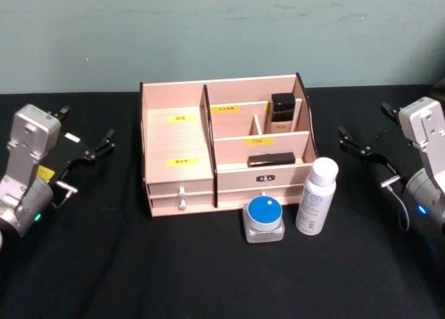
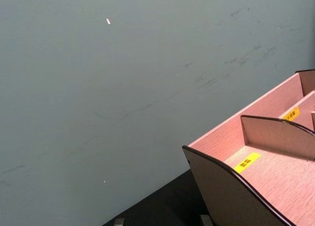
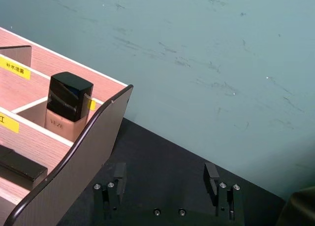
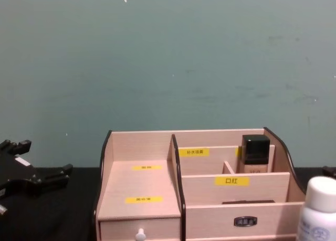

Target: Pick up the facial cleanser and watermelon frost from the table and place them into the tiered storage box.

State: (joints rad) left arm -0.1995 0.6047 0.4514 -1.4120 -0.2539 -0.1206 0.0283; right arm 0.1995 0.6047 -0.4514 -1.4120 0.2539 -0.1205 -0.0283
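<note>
Both end effectors, left (image 1: 103, 144), right (image 1: 348, 140), hover seemingly open.

I get soft, even, dim light. The wall (image 3: 221, 63) beyond my right gripper (image 3: 165, 172) is evenly lit; the black cloth (image 3: 162, 147) beneath it stays dark. Beside it, the black cap (image 3: 69, 93) carries a dull sheen, and the tiered storage box (image 3: 83, 152) holds faint shadows between dividers.

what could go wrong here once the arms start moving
The white bottle stands tall and narrow right beside the blue-lidded jar; the open right gripper reaching for either may knock the bottle over. Both sit close to the tiered storage box front, leaving little finger room there. The left gripper hangs open on the left.
</note>
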